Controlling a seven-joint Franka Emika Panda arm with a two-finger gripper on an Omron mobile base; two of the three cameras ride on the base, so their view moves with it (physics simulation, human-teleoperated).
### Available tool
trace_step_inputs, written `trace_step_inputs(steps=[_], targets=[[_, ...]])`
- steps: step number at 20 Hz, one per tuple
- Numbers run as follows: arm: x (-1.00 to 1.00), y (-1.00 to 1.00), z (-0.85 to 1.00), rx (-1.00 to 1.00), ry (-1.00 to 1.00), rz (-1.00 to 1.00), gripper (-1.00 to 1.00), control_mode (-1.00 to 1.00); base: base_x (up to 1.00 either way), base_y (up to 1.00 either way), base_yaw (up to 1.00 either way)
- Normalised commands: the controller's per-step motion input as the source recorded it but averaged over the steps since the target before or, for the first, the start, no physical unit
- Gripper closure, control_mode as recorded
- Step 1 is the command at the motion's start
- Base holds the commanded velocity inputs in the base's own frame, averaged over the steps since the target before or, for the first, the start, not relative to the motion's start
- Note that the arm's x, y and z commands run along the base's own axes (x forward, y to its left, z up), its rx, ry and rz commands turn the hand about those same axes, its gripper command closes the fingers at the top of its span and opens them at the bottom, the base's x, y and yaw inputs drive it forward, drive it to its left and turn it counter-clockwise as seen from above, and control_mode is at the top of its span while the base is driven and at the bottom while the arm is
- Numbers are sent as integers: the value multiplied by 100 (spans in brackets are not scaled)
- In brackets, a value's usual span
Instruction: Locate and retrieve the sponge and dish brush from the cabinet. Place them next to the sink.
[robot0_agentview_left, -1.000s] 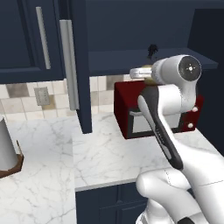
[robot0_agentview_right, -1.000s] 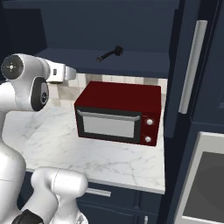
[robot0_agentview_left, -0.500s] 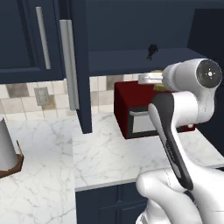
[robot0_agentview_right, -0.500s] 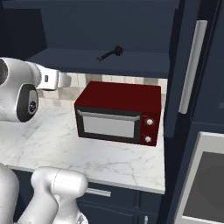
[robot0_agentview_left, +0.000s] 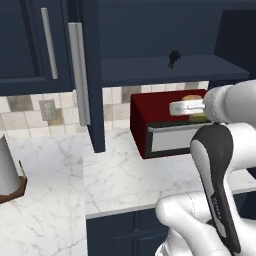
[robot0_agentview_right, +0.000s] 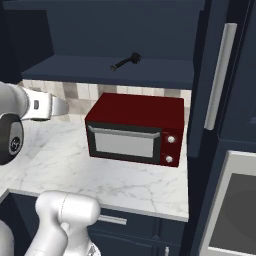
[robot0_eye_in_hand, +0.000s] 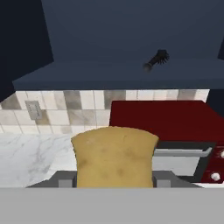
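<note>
The tan sponge (robot0_eye_in_hand: 114, 156) sits between my gripper's (robot0_eye_in_hand: 113, 180) fingers, which are shut on it. From the left base view the gripper (robot0_agentview_left: 186, 107) hangs in front of the red microwave's top, with the sponge (robot0_agentview_left: 190, 99) showing as a tan lump in it. The black dish brush (robot0_agentview_left: 173, 58) (robot0_agentview_right: 127, 61) (robot0_eye_in_hand: 157, 59) lies on the bottom shelf of the open navy cabinet (robot0_agentview_left: 165, 69) (robot0_agentview_right: 100, 70), above and beyond the gripper. The cabinet door (robot0_agentview_left: 83, 75) stands open to the left. The sink is out of view.
A red microwave (robot0_agentview_right: 135, 130) stands on the white marble counter (robot0_agentview_left: 120, 180) under the cabinet. A paper towel roll (robot0_agentview_left: 7, 167) on a dark base is at the far left. An open door with a silver handle (robot0_agentview_right: 219, 75) and an oven front (robot0_agentview_right: 235, 205) are on the right.
The arm has drawn back from the cabinet with the sponge, its elbow swinging right in the left base view and left in the right base view. The dish brush has not moved.
</note>
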Motion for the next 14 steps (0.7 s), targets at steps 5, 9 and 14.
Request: trace_step_inputs(steps=[5, 9, 14], targets=[[-87, 0, -20, 0, -1, 9, 100, -100, 0, 0, 0], [-80, 5, -3, 0, 0, 1, 100, -100, 0, 0, 0], [-79, 0, -16, 0, 0, 0, 100, -100, 0, 0, 0]])
